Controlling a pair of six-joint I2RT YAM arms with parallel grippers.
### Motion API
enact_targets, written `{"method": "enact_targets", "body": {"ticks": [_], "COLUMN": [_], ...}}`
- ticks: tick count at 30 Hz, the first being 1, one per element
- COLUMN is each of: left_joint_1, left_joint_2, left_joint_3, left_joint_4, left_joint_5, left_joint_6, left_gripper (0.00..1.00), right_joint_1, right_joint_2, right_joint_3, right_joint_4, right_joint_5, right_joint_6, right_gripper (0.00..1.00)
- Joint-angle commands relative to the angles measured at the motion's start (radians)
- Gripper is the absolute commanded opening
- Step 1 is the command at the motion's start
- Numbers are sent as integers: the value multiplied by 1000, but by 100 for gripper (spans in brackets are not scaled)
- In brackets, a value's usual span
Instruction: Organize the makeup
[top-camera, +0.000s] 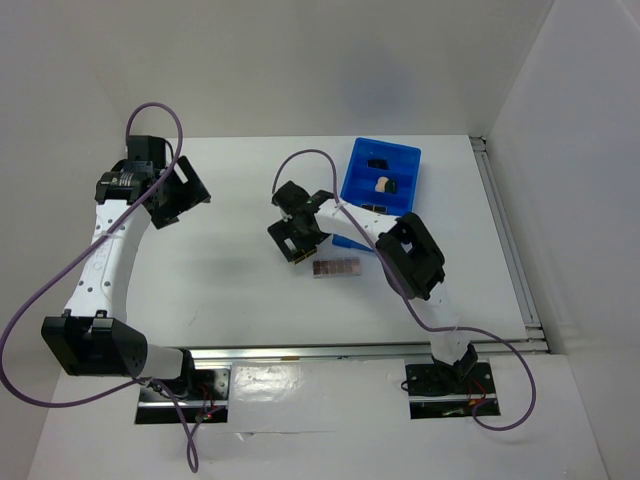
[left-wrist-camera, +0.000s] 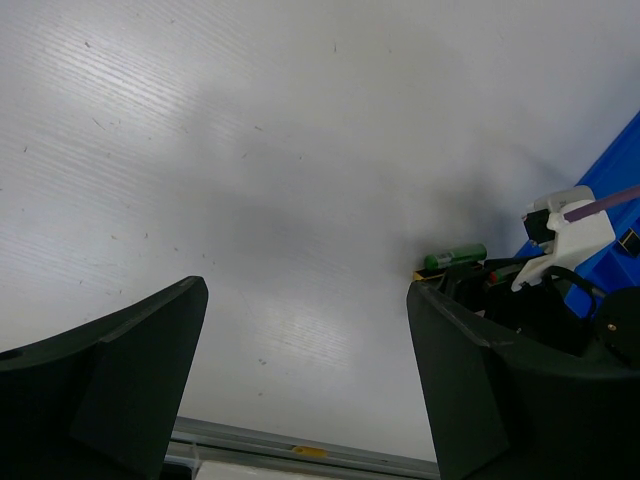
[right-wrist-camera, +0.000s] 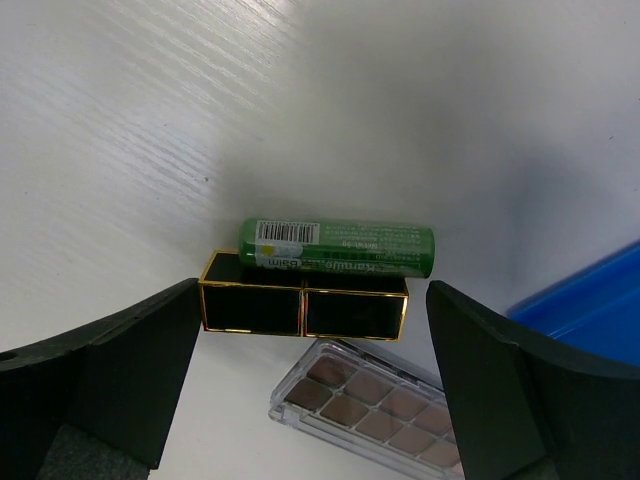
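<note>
My right gripper (top-camera: 297, 238) hangs open over a black-gold lipstick tube (right-wrist-camera: 303, 310) lying on the table; its open jaws stand either side of the tube and do not touch it (right-wrist-camera: 312, 312). A green balm tube (right-wrist-camera: 337, 247) lies against the lipstick's far side. A brown palette strip (right-wrist-camera: 372, 405) lies just in front, and also shows in the top view (top-camera: 335, 268). A beige sponge (top-camera: 383, 184) and black items (top-camera: 376, 163) lie in the blue bin (top-camera: 355, 190). My left gripper (top-camera: 180, 195) is open and empty over bare table (left-wrist-camera: 305, 300).
The blue bin stands behind and to the right of the right gripper, its corner showing in the right wrist view (right-wrist-camera: 590, 300). The green tube (left-wrist-camera: 455, 257) and the right arm's wrist (left-wrist-camera: 560, 235) show in the left wrist view. A metal rail (top-camera: 350, 350) runs along the near edge.
</note>
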Motion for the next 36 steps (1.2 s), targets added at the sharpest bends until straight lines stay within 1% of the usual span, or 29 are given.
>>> {"method": "enact_targets", "body": {"ticks": [1,2,4,5,12,13,17,21,23,27,29,30,31,32,33,35,36], "left_joint_1": [6,6,6,6,6,6,6,6,6,6,6,6,6,6,6,6,6], "left_joint_2": [-32,-23,-23,-23,-23,-23,-23,-23,-23,-23,-23,-14,-14,-2,-2,7,7], "left_joint_3": [19,19,19,19,19,19,19,10,10,10,10,10,10,19,19,7,7], "left_joint_4": [7,7,7,7,7,7,7,7,7,16,16,16,16,5,5,5,5], "left_joint_5": [-5,-5,-5,-5,-5,-5,-5,-5,-5,-5,4,4,4,4,16,32,60], "left_joint_6": [22,22,22,22,22,22,22,22,22,22,22,33,33,33,43,53,62], "left_gripper": [95,95,95,95,95,95,95,95,95,95,95,95,95,95,95,95,95], "right_joint_1": [3,3,3,3,12,12,23,32,32,23,-32,-55,-81,-141,-170,-230,-287], "right_joint_2": [6,6,6,6,6,6,-26,-109,-134,-154,-143,-143,-132,-132,-132,-175,-189], "right_joint_3": [5,5,-6,-15,-15,-15,6,65,89,186,213,226,246,246,246,192,172], "right_joint_4": [-15,-15,-6,-6,-6,-6,-28,-57,-57,-84,-107,-117,-130,-131,-131,-97,-88], "right_joint_5": [7,7,7,7,7,7,65,85,102,235,258,258,243,223,197,148,128], "right_joint_6": [22,22,31,31,42,42,42,51,60,91,118,160,184,210,261,307,348], "right_gripper": [99,99,94,94,84,79,70,66,66,66,63,63,63,63,63,63,63]}}
